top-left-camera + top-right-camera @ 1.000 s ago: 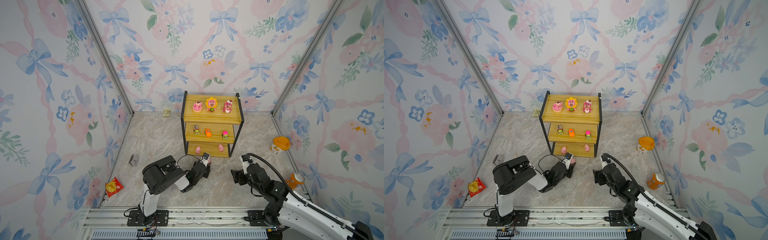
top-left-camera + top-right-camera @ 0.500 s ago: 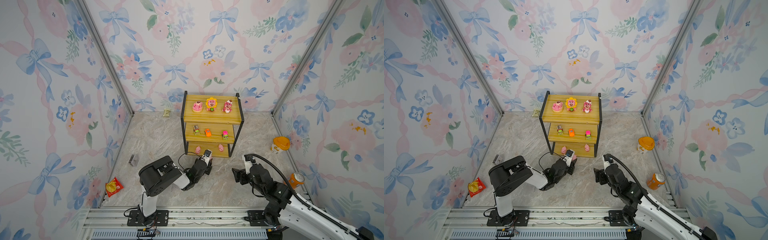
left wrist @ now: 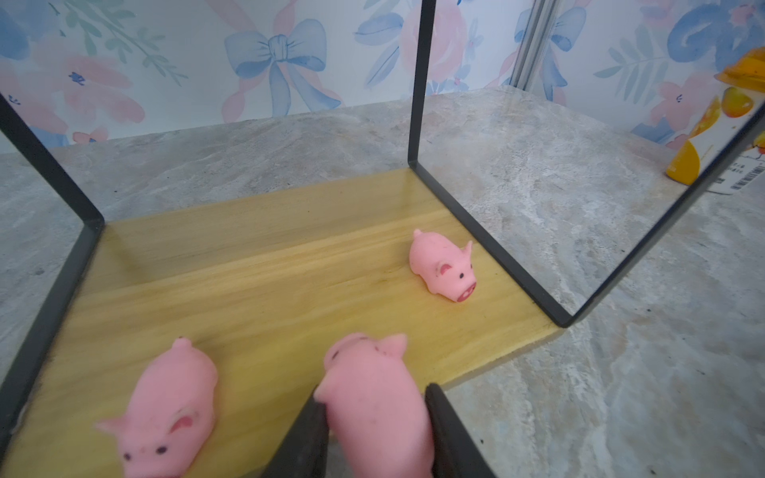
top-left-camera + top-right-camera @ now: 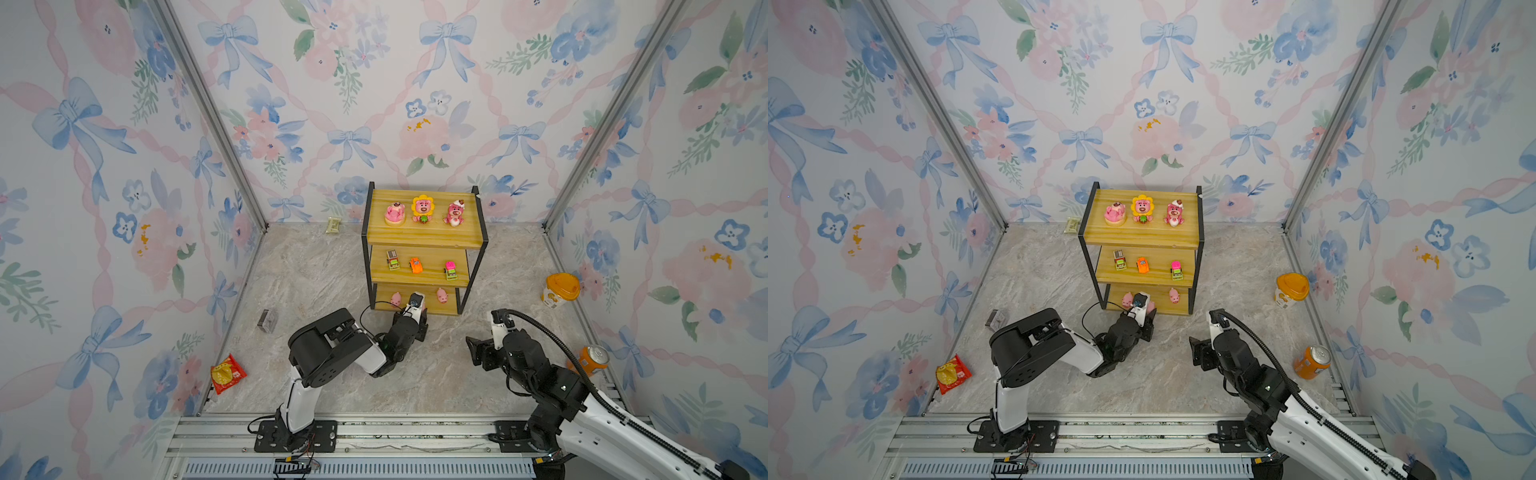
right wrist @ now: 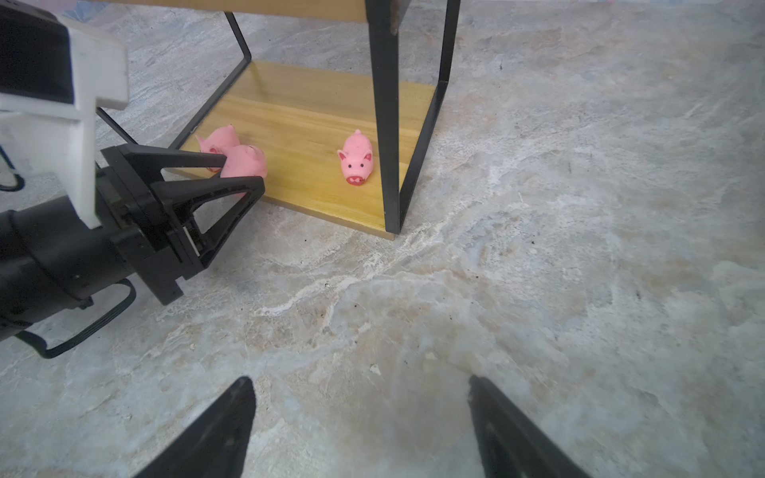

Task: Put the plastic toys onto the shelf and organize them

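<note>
The shelf [image 4: 424,237] [image 4: 1142,237] stands at the back of the floor. Three pink bears [image 4: 422,209] sit on its top board and three little cars [image 4: 415,265] on its middle board. Two pink pigs lie on the bottom board, one at the left [image 3: 169,409] and one at the right [image 3: 443,271] [image 5: 356,159]. My left gripper [image 3: 374,397] [image 5: 244,167] is shut on a third pink pig [image 3: 372,393] at the bottom board's front edge, between those two. Over bare floor in front of the shelf, my right gripper [image 5: 360,385] [image 4: 478,351] is open and holds nothing.
A yellow-lidded cup [image 4: 560,289] and an orange can [image 4: 592,360] stand by the right wall. A red snack packet [image 4: 226,372] and a small grey box [image 4: 267,321] lie near the left wall. A small wrapped packet [image 4: 333,225] lies by the back wall.
My left gripper has carried the pig forward to the bottom board's front edge. The right arm has barely moved.
</note>
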